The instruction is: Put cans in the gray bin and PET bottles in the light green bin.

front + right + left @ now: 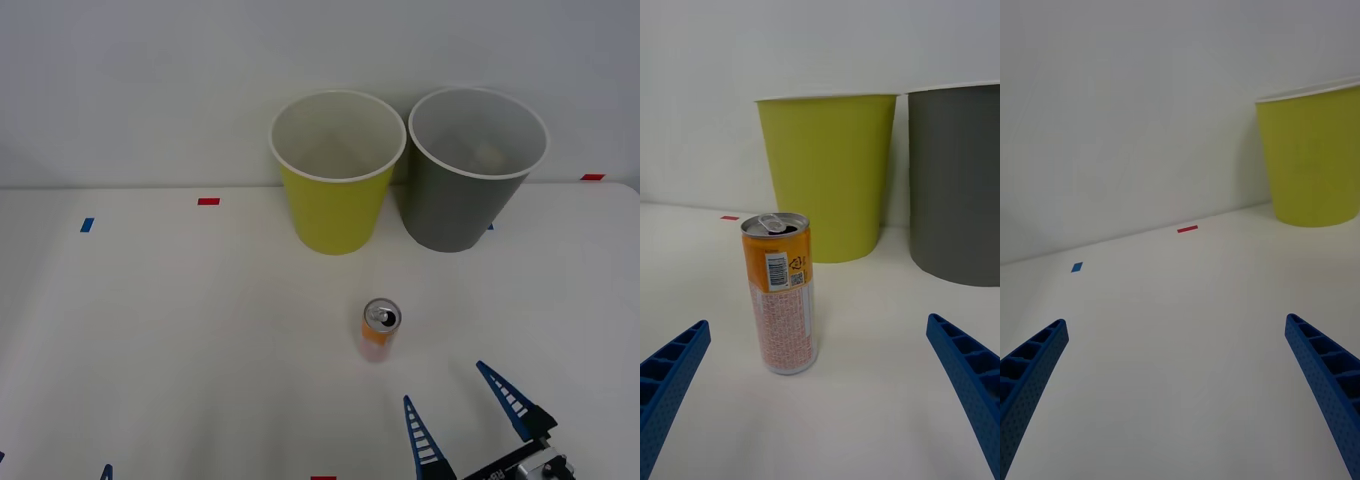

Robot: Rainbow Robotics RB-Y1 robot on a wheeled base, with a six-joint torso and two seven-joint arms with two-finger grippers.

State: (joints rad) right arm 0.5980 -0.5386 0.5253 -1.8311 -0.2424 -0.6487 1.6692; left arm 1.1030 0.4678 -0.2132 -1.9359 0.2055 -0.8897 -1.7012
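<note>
An orange and pale pink can (380,328) stands upright on the white table, its silver top opened, in front of the two bins. The light green bin (335,215) stands at the back, with the gray bin (455,210) beside it on the right. My right gripper (444,381) is open, a little nearer than the can and to its right. In the right wrist view the can (782,300) stands ahead of the right gripper (818,321), closer to one finger, apart from both. My left gripper (1175,319) is open over bare table at the front left. PET bottles are out of view.
Red tape marks (208,201) and a blue one (87,224) lie on the table near the back wall. A pale wall rises right behind the bins. Bare table (180,340) stretches left of the can.
</note>
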